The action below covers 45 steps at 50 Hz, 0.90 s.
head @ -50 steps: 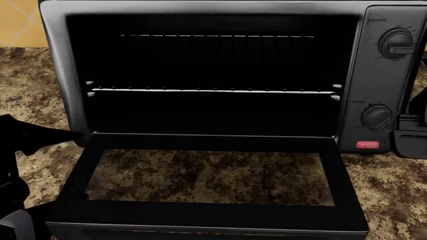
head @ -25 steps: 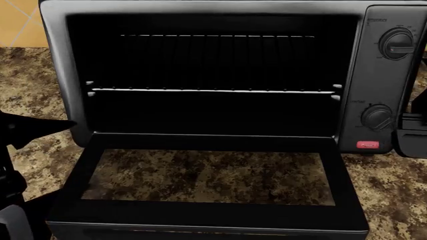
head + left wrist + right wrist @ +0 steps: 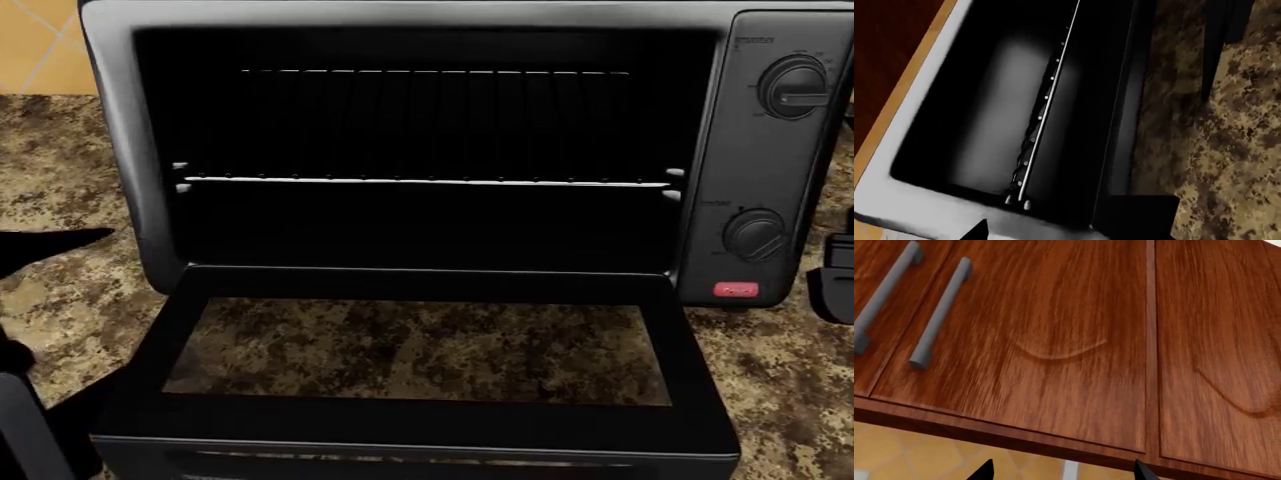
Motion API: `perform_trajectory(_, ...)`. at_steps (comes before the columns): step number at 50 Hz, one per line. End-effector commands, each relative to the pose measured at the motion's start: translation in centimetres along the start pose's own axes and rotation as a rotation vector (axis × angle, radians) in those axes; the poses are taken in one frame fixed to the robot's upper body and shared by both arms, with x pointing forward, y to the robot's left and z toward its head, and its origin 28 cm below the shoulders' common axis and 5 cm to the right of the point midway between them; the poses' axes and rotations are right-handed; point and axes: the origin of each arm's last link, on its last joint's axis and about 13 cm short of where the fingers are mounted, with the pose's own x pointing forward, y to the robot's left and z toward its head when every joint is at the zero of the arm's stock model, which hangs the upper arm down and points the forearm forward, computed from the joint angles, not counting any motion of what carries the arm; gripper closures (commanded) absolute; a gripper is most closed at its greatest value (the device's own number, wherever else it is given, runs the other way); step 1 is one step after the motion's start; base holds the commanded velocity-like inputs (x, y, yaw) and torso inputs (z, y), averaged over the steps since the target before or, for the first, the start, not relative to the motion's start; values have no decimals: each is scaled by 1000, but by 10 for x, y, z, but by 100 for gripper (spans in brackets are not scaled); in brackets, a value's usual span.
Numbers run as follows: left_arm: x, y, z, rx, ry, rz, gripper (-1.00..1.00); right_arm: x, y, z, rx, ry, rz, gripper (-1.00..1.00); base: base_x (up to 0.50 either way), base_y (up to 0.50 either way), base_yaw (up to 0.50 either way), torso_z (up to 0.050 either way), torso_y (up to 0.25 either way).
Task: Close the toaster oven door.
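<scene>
The wide black-framed glass oven door [image 3: 414,365] is lying flat, long axis sideways, beside the left claw [image 3: 34,250]; whether that claw is open, I cannot tell.

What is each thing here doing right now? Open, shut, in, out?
toaster oven door: open, folded down flat
toaster oven: inside empty apart from its rack
wire rack: slid in, level
cabinet doors: shut
left end effector: only a tip shows, cannot tell
right end effector: open, holding nothing
</scene>
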Motion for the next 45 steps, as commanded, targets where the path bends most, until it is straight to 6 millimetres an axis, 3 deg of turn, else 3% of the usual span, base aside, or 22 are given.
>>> perform_trajectory(1, 21, 8, 43, -272, -234, 261, -100, -1, -1, 2, -1, -5, -1, -100, 12, -11, -19, 0, 0)
perform_trajectory(12, 29, 12, 40, -179, -324, 303, -100, -1, -2, 3, -1, -7, -4, -100, 8, -11, -18, 0, 0)
perform_trajectory(20, 35, 15, 49, -61, -410, 254, -100, -1, -2, 4, -6, -8, -4, -100, 6, -11, -16, 0, 0)
perform_trajectory(32, 35, 43, 62, -50, -460, 341, -100, -1, -2, 2, -4, -6, -5, -100, 7, -10, -14, 0, 0)
perform_trajectory(45, 33, 55, 70, -31, -487, 366, -100, -1, -2, 4, -5, -9, -5, -100, 2, -6, -8, 1, 0)
